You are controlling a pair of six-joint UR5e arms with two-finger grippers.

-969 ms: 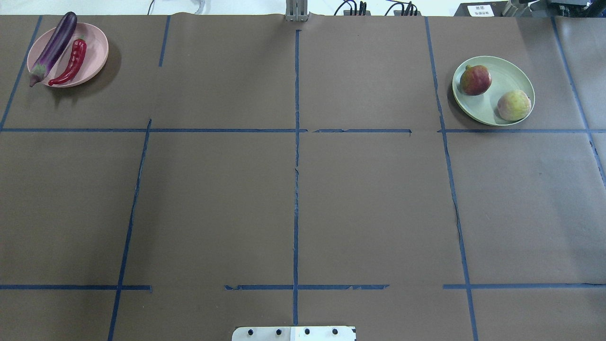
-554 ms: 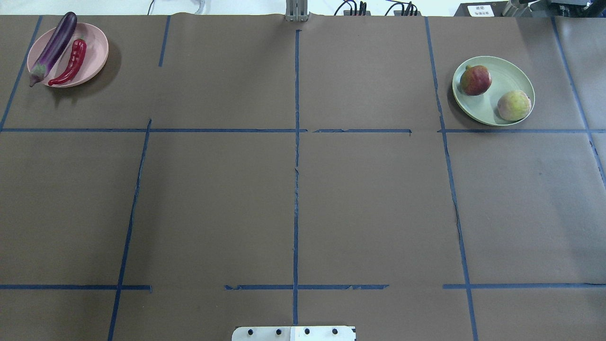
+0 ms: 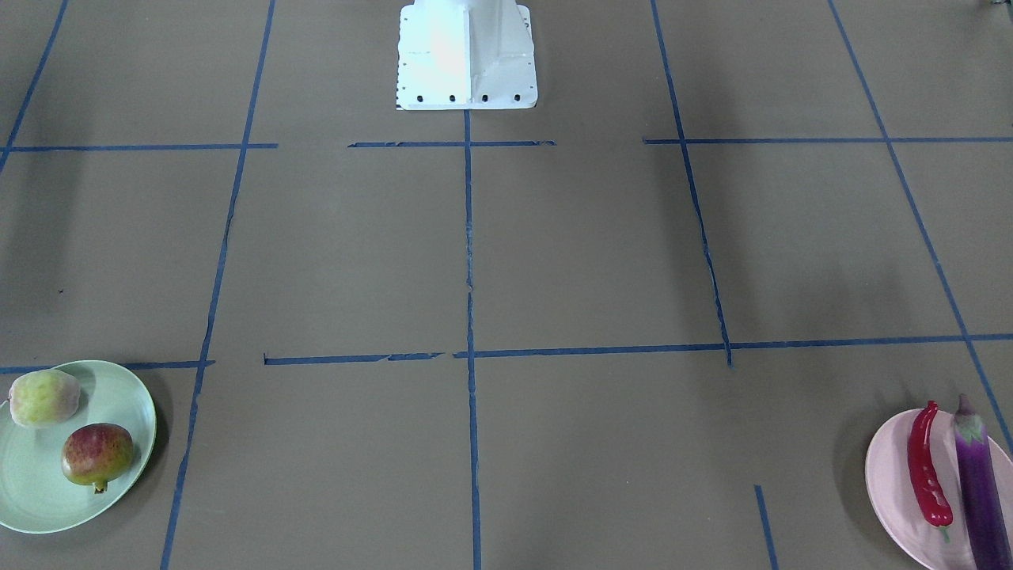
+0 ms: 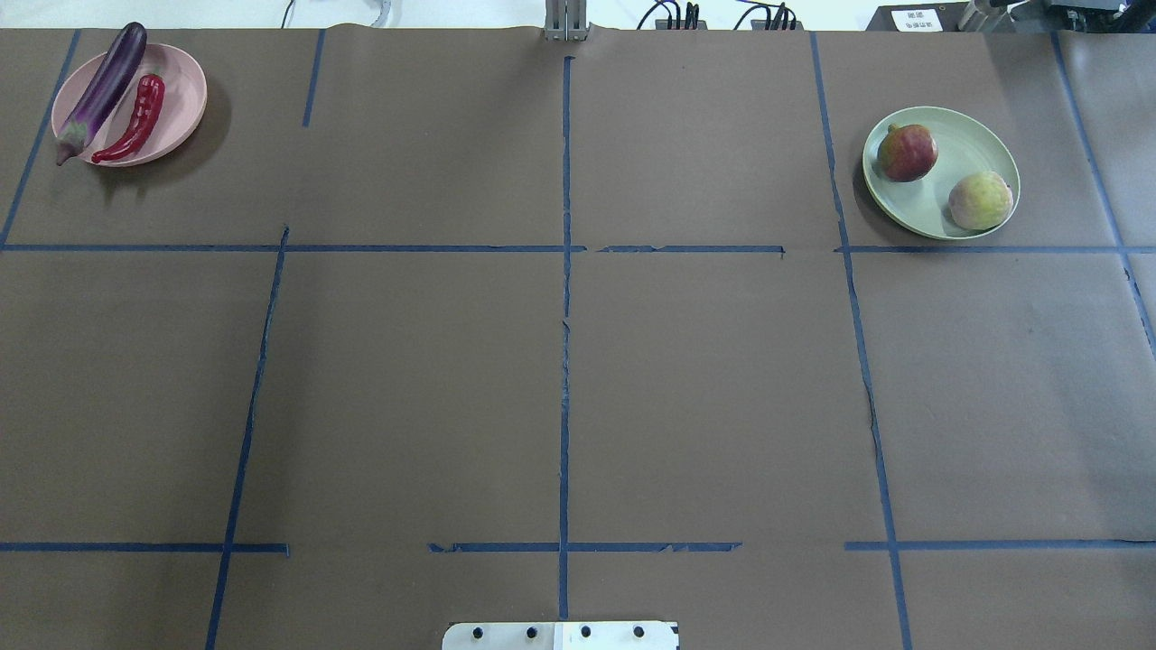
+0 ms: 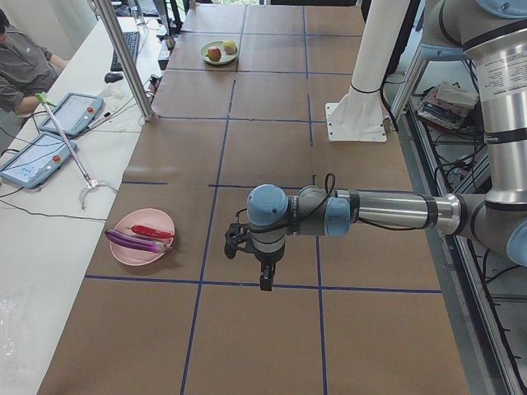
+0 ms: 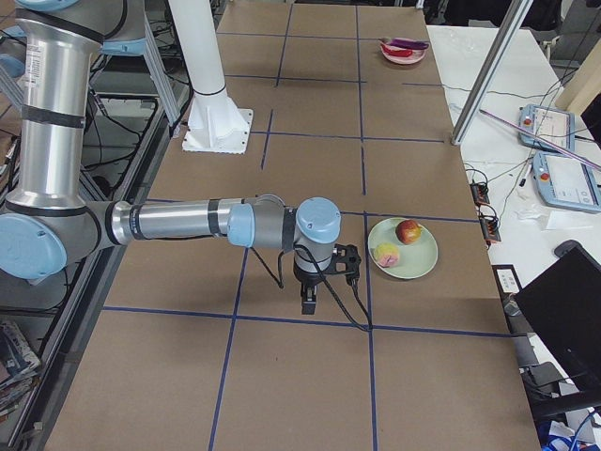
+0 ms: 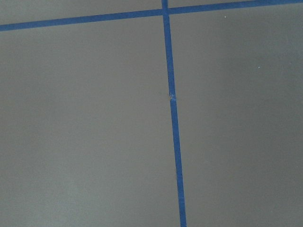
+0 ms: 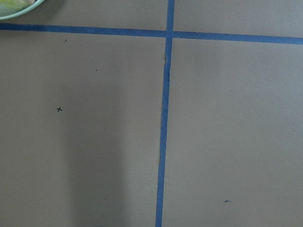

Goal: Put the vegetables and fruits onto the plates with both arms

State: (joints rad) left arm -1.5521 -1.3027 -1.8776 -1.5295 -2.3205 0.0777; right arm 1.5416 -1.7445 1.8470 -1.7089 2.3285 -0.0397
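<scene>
Eggplant (image 4: pixel 101 88), chili (image 4: pixel 137 116) on pink plate (image 4: pixel 187 88); red fruit (image 4: pixel 907 153), pale fruit (image 4: pixel 979 200) on green plate (image 4: pixel 919 213). Left gripper (image 5: pixel 263 276), right gripper (image 6: pixel 308 300) well apart from them, can't tell finger opening.

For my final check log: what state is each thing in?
Eggplant: lies across pink plate, ends past rim.
Red chili pepper: lies on pink plate.
Red-blushed fruit: rests on green plate.
Pale green-pink fruit: rests on green plate.
Left gripper: over table; open or shut unclear.
Right gripper: likewise.

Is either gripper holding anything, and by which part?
Nothing held: eggplant and chili lie on the pink plate, red fruit and pale fruit on the green plate.
</scene>
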